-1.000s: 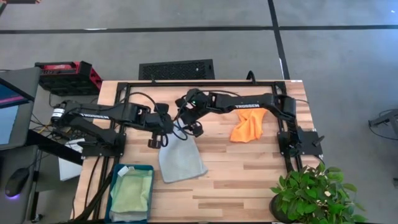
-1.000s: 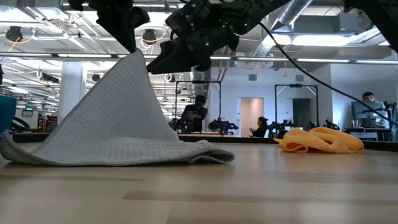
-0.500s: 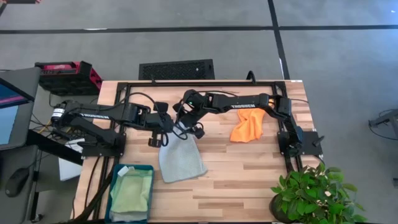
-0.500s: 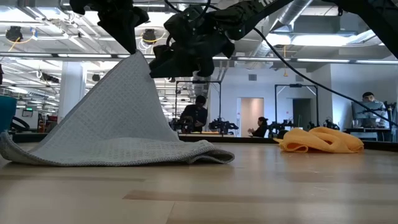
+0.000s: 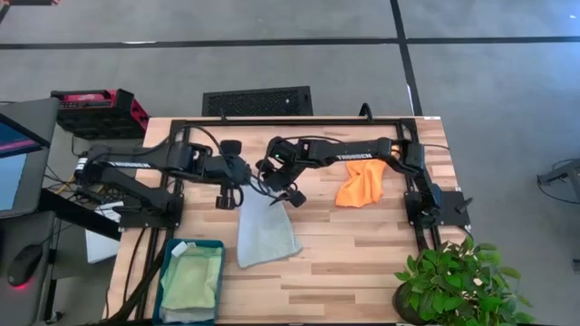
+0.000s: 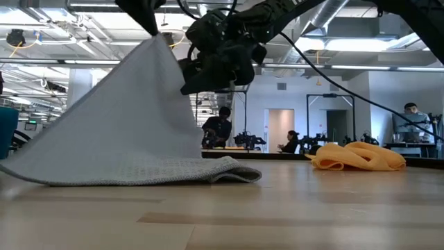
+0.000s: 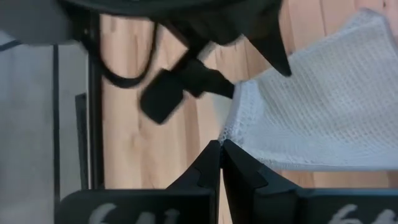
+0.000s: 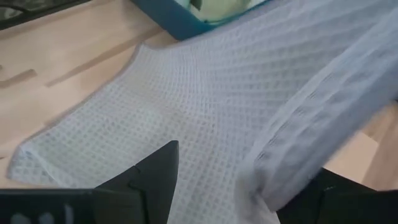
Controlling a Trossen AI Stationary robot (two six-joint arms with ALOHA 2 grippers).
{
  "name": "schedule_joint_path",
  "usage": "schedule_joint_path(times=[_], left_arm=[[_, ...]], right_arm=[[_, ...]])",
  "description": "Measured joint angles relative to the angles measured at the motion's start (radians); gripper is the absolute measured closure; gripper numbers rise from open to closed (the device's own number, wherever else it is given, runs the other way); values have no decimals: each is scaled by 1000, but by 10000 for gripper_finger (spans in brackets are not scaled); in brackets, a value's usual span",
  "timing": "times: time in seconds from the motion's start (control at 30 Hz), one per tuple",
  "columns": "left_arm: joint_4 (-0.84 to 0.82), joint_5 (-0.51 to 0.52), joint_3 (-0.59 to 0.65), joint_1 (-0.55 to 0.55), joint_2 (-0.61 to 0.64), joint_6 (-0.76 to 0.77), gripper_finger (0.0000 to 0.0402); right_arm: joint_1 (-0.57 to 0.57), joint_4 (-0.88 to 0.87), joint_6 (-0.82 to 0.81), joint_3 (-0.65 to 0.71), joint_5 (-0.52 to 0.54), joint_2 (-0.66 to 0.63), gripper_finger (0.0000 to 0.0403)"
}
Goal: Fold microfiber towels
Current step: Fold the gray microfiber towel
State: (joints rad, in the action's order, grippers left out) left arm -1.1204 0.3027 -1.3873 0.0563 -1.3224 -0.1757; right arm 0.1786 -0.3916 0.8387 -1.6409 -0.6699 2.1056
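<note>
A pale grey-blue towel (image 5: 265, 231) lies on the table with one far corner lifted into a peak (image 6: 156, 42). My left gripper (image 5: 239, 194) is shut on that corner and shows shut in the left wrist view (image 7: 220, 147). My right gripper (image 5: 285, 194) hangs open just right of the peak (image 6: 220, 62). In the right wrist view (image 8: 249, 163) its fingers stand on either side of the towel's raised edge (image 8: 292, 155); I cannot tell whether they touch it. An orange towel (image 5: 362, 183) lies crumpled at the right. A light green towel (image 5: 191, 282) lies in the teal bin (image 5: 167, 272). My left gripper pinches the towel's far corner (image 7: 231, 132) between its two fingertips, coming from above. The corner hangs lifted below the fingers and the cloth slopes down taut from it. The towel's near part (image 6: 132, 170) rests on the table.
The teal bin stands at the near left corner of the table. A potted plant (image 5: 456, 282) stands at the near right corner. Bare wood (image 5: 353, 244) lies between the grey towel and the plant. People show far off in the room behind the table.
My left gripper has gone up and a little toward the table's right with the corner. The towel's peak is higher, and its left part has been drawn up and rightward while the near part stays down. My right gripper has gone down toward the raised edge.
</note>
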Motion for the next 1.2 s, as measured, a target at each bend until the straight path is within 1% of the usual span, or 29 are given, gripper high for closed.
schedule_joint_path(times=[0.23,0.33,0.4,0.47,0.53,0.63,0.73,0.8,0.9,1.1,1.2], left_arm=[[-157,-3,-121,0,0,21,401],[-199,-18,-171,1,1,40,401],[-235,-57,-205,1,0,56,401],[-244,-118,-236,1,1,79,401],[-245,-186,-246,1,2,100,401],[-256,-254,-247,2,-4,152,401],[-295,-272,-247,10,-37,180,401],[-331,-273,-246,19,-73,187,401],[-376,-278,-246,36,-132,197,401],[-386,-279,-246,62,-248,139,401],[-391,-279,-246,63,-290,117,401]], right_arm=[[-15,-56,0,0,15,0,159],[-15,-76,0,0,16,0,159],[-13,-79,0,0,17,0,159],[-12,-75,0,0,19,0,159],[-8,-68,0,0,34,0,159],[-6,-50,-1,0,47,0,159],[0,-30,-3,2,47,-14,159],[1,13,-1,0,47,-20,159],[0,33,-1,3,46,-31,159],[-17,117,8,1,34,-39,159],[-29,135,32,1,-12,-39,159]])
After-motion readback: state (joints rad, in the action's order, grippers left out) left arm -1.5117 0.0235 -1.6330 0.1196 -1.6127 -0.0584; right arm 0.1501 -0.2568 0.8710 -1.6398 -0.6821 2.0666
